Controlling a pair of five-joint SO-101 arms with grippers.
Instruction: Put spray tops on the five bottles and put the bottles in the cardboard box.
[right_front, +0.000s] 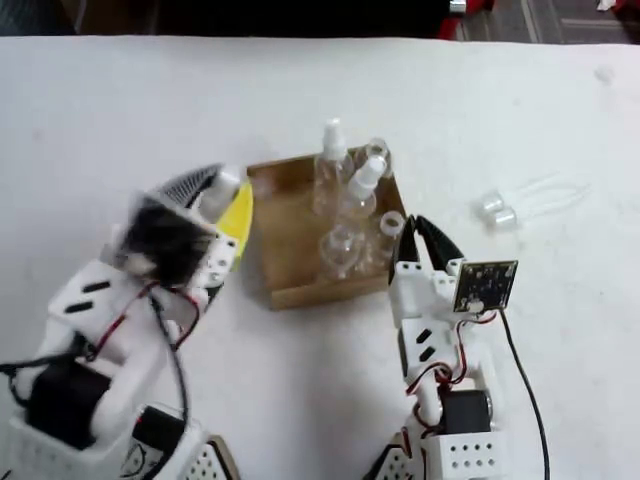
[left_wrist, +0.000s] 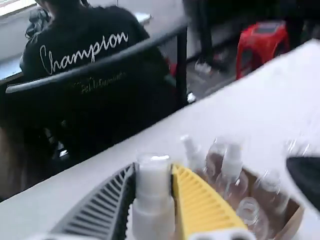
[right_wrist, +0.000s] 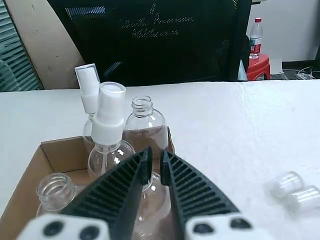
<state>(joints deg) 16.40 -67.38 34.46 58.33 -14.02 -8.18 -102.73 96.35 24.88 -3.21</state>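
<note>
The cardboard box (right_front: 285, 262) sits mid-table with several clear bottles standing in it. Two bottles wear white spray tops (right_front: 364, 178) (right_wrist: 108, 120); the others, such as one at the box's right side (right_front: 391, 224) and one farther back (right_wrist: 142, 106), have bare necks. Left of the box, my left gripper (right_front: 228, 195) (left_wrist: 152, 175) is shut on a white spray top (left_wrist: 152, 197), held upright between the grey and yellow fingers. My right gripper (right_front: 425, 238) (right_wrist: 155, 162) is at the box's right edge, slightly open with nothing between its black fingers, just above a bottle (right_wrist: 150, 205).
Two loose spray tops (right_front: 497, 210) (right_wrist: 295, 191) with thin tubes lie on the white table, right of the box. A black chair (right_wrist: 150, 40) and a seated person are beyond the table's far edge. A red stool (left_wrist: 262, 42) stands on the floor.
</note>
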